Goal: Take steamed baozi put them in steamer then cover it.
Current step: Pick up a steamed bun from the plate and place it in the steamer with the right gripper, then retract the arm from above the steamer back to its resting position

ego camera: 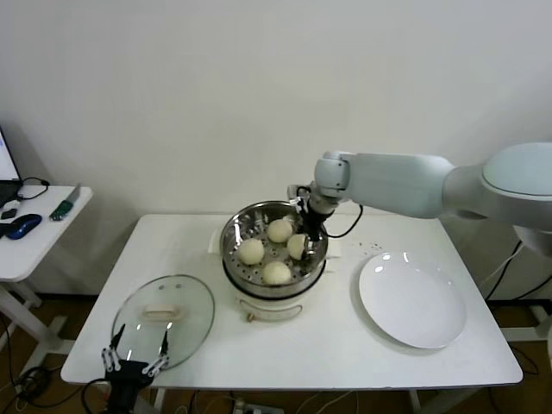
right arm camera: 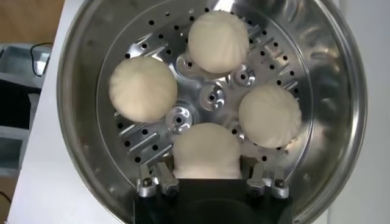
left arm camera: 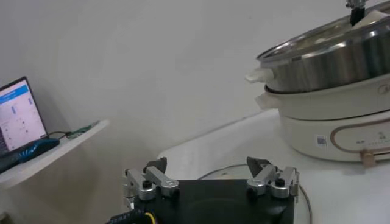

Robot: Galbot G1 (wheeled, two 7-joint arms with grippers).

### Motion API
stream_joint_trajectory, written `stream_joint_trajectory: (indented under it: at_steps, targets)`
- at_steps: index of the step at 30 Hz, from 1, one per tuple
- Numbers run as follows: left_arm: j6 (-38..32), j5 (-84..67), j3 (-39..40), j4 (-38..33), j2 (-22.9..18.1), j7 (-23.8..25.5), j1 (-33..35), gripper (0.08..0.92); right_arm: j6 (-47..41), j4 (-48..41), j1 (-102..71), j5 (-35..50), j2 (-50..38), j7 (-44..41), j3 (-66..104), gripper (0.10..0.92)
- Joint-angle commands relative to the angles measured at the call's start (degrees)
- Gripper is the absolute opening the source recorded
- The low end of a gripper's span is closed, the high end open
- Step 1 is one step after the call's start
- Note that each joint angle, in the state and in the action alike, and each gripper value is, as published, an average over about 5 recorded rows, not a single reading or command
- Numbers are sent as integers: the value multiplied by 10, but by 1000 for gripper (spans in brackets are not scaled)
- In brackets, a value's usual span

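All four baozi (right arm camera: 206, 149) sit in the steamer (ego camera: 231, 240), the right gripper (right arm camera: 206, 179) loosening around the last, while the glass cover (ego camera: 164, 321) waits on the desk (ego camera: 328, 345) beneath the wide-open left gripper (ego camera: 135, 355).

You're in a lab-like room: bare white wall (ego camera: 216, 95), plain white table (ego camera: 285, 345), side desk (ego camera: 34, 233) with open laptop (left arm camera: 18, 115) and blue mouse (ego camera: 23, 226).

Glossy perforated metal steamer (right arm camera: 329, 122), smooth matt dough baozi (right arm camera: 143, 89), clear glass cover (ego camera: 164, 321), probably plastic-handled.
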Motion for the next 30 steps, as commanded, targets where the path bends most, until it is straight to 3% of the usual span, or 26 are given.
stream_joint_trajectory:
  at_steps: [1, 7, 17, 25, 30]
  targets:
    - [0, -1, 0, 0, 1, 0, 0, 823, -6, -13, -14, -2, 13, 3, -6, 723]
    - [0, -1, 0, 0, 0, 0, 1, 823, -3, 0, 6, -5, -6, -5, 6, 816]
    - [1, 11, 0, 0, -3, 0, -5, 823, 33, 42, 75, -8, -103, -29, 40, 823]
    - [-2, 20, -3, 2, -3, -17, -27, 823, 130, 113, 35, -11, -254, 92, 135, 823]
    - [0, 17, -7, -1, -1, -18, -31, 823, 165, 159, -92, -25, -373, 159, 255, 823]
